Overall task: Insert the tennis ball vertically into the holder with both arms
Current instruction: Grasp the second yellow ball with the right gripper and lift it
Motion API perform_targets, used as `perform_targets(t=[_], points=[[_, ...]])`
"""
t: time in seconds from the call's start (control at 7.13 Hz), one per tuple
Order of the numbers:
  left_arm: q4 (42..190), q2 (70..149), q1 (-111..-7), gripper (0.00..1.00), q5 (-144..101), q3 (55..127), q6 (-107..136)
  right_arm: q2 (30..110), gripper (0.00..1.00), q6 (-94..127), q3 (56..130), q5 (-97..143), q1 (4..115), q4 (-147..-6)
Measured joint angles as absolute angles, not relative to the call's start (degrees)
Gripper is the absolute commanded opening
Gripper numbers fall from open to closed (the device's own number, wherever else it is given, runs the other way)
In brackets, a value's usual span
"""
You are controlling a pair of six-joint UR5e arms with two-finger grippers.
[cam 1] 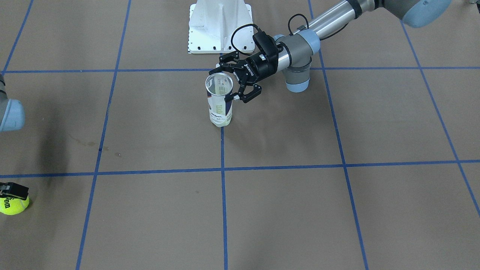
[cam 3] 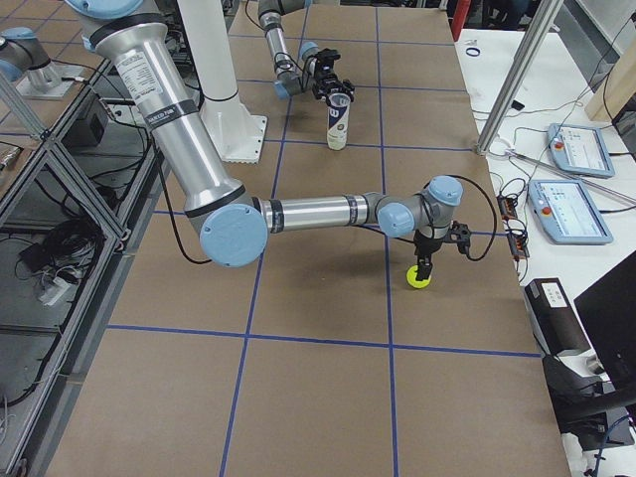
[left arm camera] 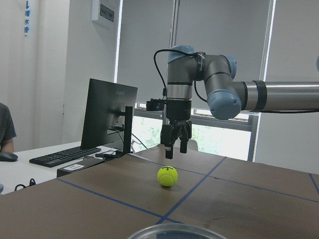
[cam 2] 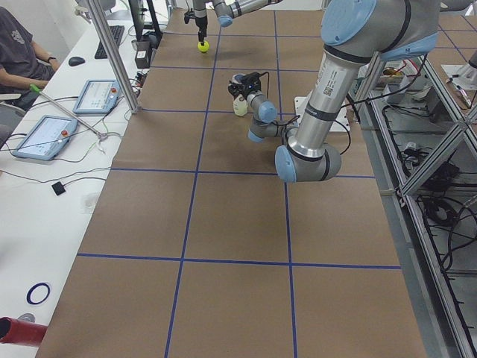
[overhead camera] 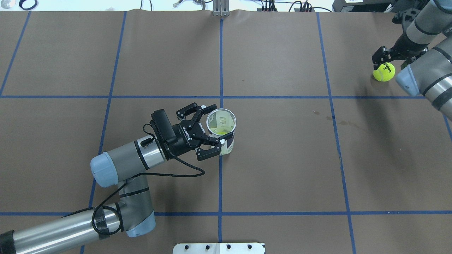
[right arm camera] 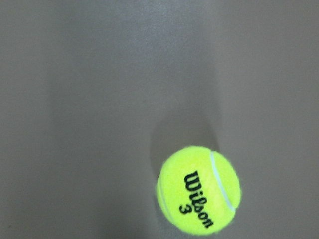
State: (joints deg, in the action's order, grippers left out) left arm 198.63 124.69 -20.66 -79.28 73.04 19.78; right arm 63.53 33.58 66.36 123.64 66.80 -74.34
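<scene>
The holder (overhead camera: 226,139), a clear can with a navy and white label, stands upright near the table's middle; it also shows in the front view (cam 1: 220,108). No ball lies at its bottom (overhead camera: 221,131). My left gripper (overhead camera: 216,124) comes in from the side, with its fingers on either side of the can just under the rim, open around it. A yellow tennis ball (overhead camera: 384,71) rests on the table at the far right. My right gripper (overhead camera: 388,62) hangs open just above it, pointing down, not touching; the left wrist view shows it (left arm camera: 175,147) over the ball (left arm camera: 167,176).
The white robot base plate (cam 1: 219,26) sits on the near side of the holder. An operators' desk with tablets (cam 2: 45,138), a monitor (left arm camera: 109,117) and a seated person (cam 2: 15,45) runs along the table's far side. An aluminium post (cam 2: 112,52) stands at that edge.
</scene>
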Motion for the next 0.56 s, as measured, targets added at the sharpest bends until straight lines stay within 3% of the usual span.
perform_targets(t=[0.42,0.56], points=[[198.7,124.6,-20.7,1.00,-79.4,73.0,19.8,63.1,0.99,33.5,64.3,120.7,65.2,-72.5],[198.7,124.6,-20.7,1.00,-79.4,73.1,19.8,63.0,0.53,33.5,63.4,120.2,64.9,-71.2]])
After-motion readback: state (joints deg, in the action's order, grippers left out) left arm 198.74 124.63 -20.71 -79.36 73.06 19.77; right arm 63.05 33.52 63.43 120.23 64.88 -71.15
